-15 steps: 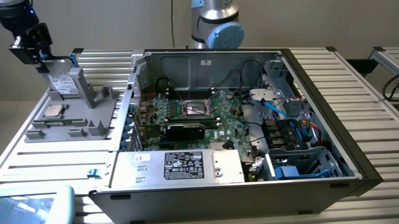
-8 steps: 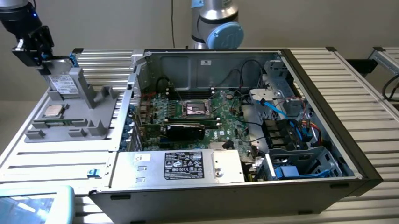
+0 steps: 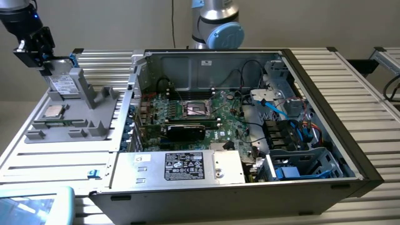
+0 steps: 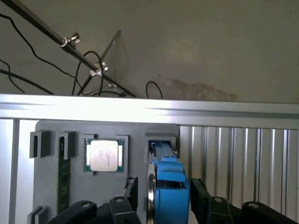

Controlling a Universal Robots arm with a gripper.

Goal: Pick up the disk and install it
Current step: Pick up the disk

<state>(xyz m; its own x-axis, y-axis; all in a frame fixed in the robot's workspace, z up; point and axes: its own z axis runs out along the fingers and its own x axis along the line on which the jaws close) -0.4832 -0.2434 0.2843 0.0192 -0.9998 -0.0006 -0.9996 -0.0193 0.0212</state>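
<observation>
The disk (image 3: pixel 63 83), a silver-grey drive with a white label and blue carrier, stands on edge in a slot of the grey holder (image 3: pixel 93 101) at the exterior view's left. My gripper (image 3: pixel 45 69) hangs over its top end. In the wrist view the disk's blue carrier (image 4: pixel 170 186) sits between the two black fingers (image 4: pixel 132 191), one on each side. The jaws stand open around it, close to its faces, and the disk still rests in the slot.
A small square CPU chip (image 3: pixel 53 111) lies in the holder (image 4: pixel 51 186) beside the disk. The open computer case (image 3: pixel 325 117) lies at the exterior view's middle and right, with the motherboard (image 3: pixel 200 117), a silver power supply box (image 3: pixel 187 166) and a drive cage (image 3: pixel 300 164).
</observation>
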